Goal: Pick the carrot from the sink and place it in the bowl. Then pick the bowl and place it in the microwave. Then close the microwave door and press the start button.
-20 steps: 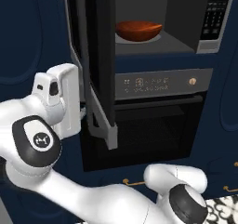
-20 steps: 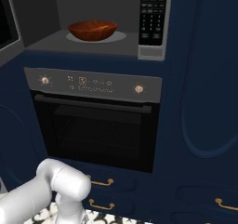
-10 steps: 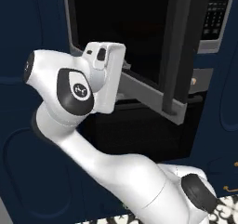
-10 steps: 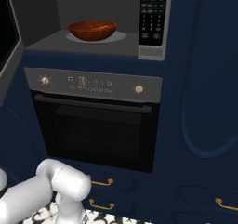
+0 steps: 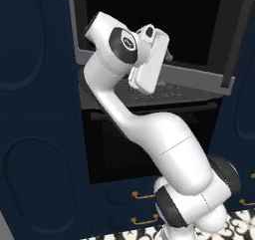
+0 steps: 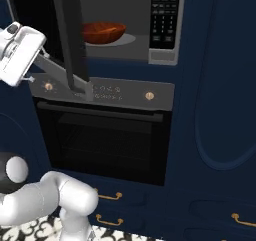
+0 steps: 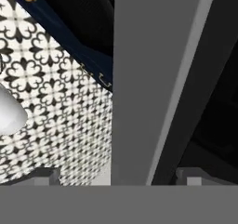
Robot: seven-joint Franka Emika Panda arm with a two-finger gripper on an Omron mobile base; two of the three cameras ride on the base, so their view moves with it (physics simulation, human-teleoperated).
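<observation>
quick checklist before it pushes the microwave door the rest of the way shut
1. Bowl inside the microwave cavity, on the floor of it: ok.
2. Carrot in the bowl: cannot tell, the bowl's inside is not visible from this angle.
3. Microwave door closed: not ok, partly open, its edge facing the right base camera.
4. End effector against the door frame: ok, the grey frame runs up between the fingertips in the hand view.
5. End effector gripping anything: no.
6. Keypad panel free for the start press: ok, nothing in front of it.
</observation>
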